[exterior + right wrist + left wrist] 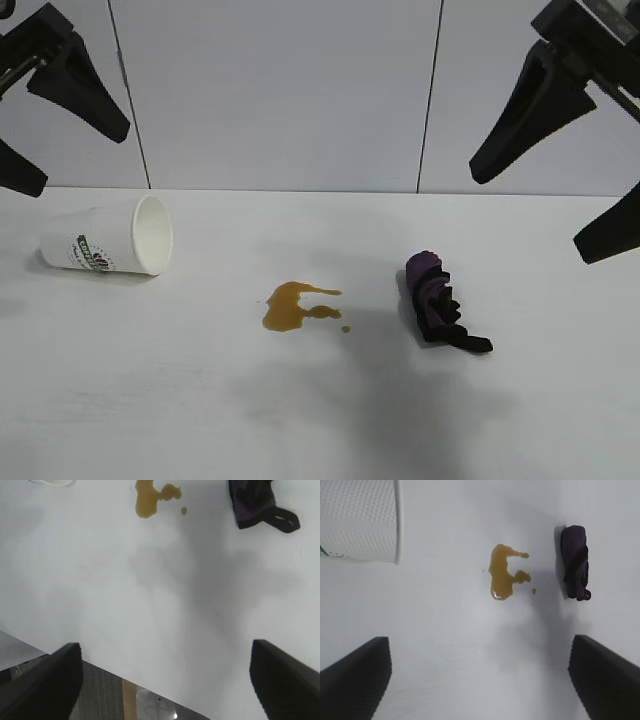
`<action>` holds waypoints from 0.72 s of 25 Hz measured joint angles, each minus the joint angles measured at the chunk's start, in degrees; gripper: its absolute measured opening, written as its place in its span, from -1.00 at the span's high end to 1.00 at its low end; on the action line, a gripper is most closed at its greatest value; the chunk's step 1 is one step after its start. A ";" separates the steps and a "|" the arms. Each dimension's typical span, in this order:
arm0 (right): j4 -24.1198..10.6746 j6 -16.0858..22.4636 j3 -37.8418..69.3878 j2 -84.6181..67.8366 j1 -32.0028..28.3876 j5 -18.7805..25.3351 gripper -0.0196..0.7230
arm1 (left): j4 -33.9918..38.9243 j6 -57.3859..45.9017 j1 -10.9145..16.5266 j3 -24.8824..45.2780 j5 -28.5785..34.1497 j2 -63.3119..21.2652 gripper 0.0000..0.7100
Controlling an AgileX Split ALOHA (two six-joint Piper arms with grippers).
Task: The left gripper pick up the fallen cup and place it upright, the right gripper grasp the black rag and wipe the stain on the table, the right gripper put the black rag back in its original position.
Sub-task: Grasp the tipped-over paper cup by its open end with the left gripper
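While jaws hang high, cup point(105, 237) lies below.

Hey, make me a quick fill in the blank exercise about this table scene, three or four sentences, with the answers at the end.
1. The cup lies on its ____ on the table.
2. The amber stain sits between the cup and the ____.
3. Both the left gripper and the right gripper hang above the table with fingers ____.
4. The black rag has folds of black and dark ____.

Answers: side; black rag; open; purple
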 joint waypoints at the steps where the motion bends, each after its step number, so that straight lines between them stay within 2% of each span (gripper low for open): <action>1: -0.32 -0.05 0.00 0.00 0.00 0.00 -0.75 | 0.00 0.07 0.00 0.00 0.25 0.00 -0.96; 5: -0.85 -0.67 0.00 0.00 0.00 -0.05 -0.75 | 0.45 7.68 0.00 -1.46 2.18 0.00 -0.96; 11: -0.85 -0.91 0.00 0.00 0.00 0.00 -0.75 | 2.57 33.92 -0.61 -7.19 6.87 0.00 -0.96; 15: -0.80 -0.98 0.00 0.00 0.00 0.00 -0.75 | 6.31 56.32 -3.98 -9.09 6.80 0.00 -0.96; 18: -0.69 -1.08 0.00 0.00 0.00 0.00 -0.75 | 7.34 70.29 -7.87 -9.11 4.00 0.00 -0.92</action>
